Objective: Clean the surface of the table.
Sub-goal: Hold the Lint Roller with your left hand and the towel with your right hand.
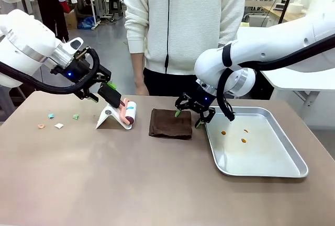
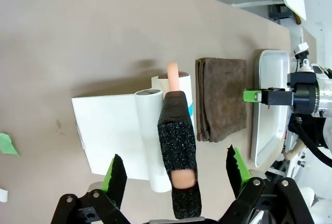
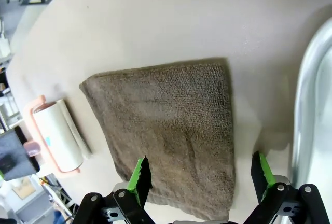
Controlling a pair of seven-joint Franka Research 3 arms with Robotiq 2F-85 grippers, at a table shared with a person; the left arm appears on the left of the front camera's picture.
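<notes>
Left gripper [image 2: 175,176], jaws spread, straddles lint roller handle [image 2: 176,130] over taupe table [image 1: 157,184]; right gripper [image 3: 200,175], also spread, hovers over brown towel [image 3: 171,130] by steel tray [image 1: 264,155]; best close squarely mid-handle, pinch towel edge low.

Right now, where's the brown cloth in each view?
Front view: brown cloth at centre, just left of the steel tray.
Left wrist view: cloth right of centre, tray on its right.
Right wrist view: cloth across the middle, tray rim at right edge.
Shared landmark: the steel tray.
</notes>
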